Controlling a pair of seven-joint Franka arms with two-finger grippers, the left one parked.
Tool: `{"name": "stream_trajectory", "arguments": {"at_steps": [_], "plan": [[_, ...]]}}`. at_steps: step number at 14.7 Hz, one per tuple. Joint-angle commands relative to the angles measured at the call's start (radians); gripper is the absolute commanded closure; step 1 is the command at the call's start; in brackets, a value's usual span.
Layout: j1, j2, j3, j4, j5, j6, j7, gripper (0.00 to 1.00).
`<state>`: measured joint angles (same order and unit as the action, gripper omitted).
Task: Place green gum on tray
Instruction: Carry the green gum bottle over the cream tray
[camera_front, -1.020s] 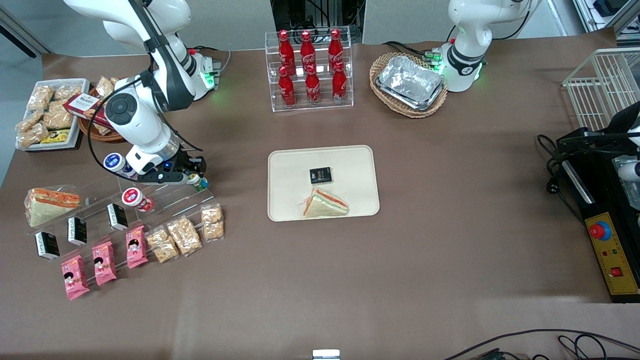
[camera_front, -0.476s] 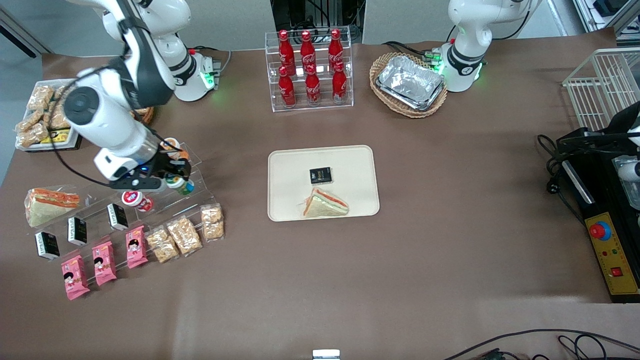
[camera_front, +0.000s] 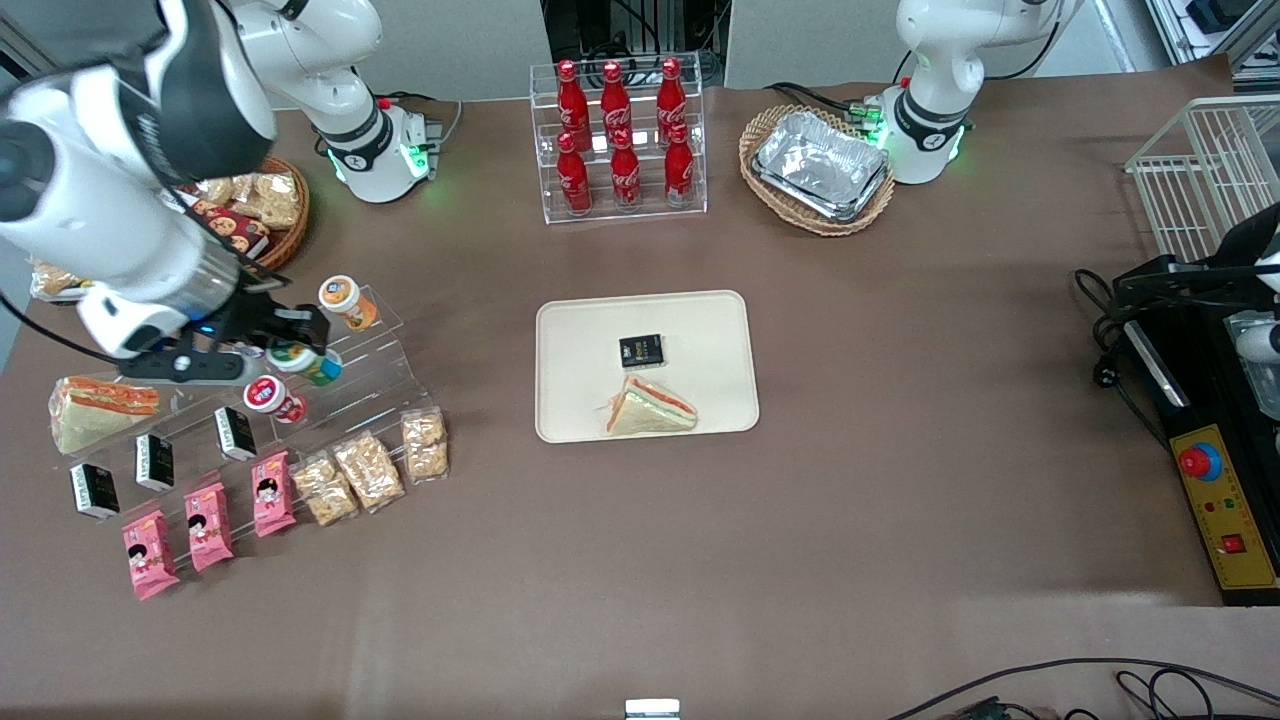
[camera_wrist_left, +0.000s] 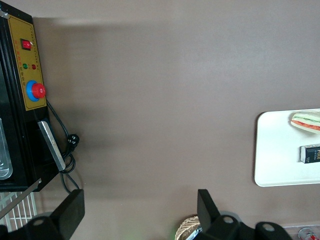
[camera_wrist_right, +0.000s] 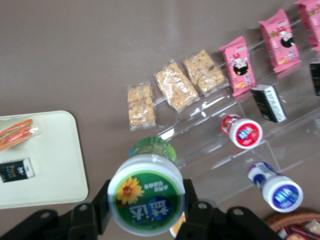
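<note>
Gripper (camera_front: 296, 352): fingers clamped on green gum (camera_front: 303, 361), held in the air above the clear acrylic step rack (camera_front: 375, 350) at the working arm's end of the table. Tray (camera_front: 580, 345): cream, mid-table, holds a black packet (camera_front: 641, 350) and a wrapped sandwich (camera_front: 648, 408); the part nearest the rack is bare. Wicker basket (camera_front: 818, 215): holds foil trays (camera_front: 822, 164). Bare brown tabletop (camera_front: 480, 340) lies between rack and tray.
</note>
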<state>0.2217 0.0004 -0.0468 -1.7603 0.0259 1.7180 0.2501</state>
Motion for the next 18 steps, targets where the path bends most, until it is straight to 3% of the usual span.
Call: {"name": "stream_trajectory", "arguments": {"at_steps": [1,5,11,15,18], "plan": [[-0.018,0.084,-0.011,0.212,0.0,-0.158,-0.048,0.84],[0.014,0.076,-0.001,0.232,0.012,-0.169,0.03,0.84],[0.187,0.087,0.061,0.243,0.051,-0.138,0.444,0.83],[0.335,0.118,0.061,0.168,0.055,-0.017,0.63,0.83],[0.421,0.112,0.059,-0.021,0.046,0.177,0.754,0.83]]}}
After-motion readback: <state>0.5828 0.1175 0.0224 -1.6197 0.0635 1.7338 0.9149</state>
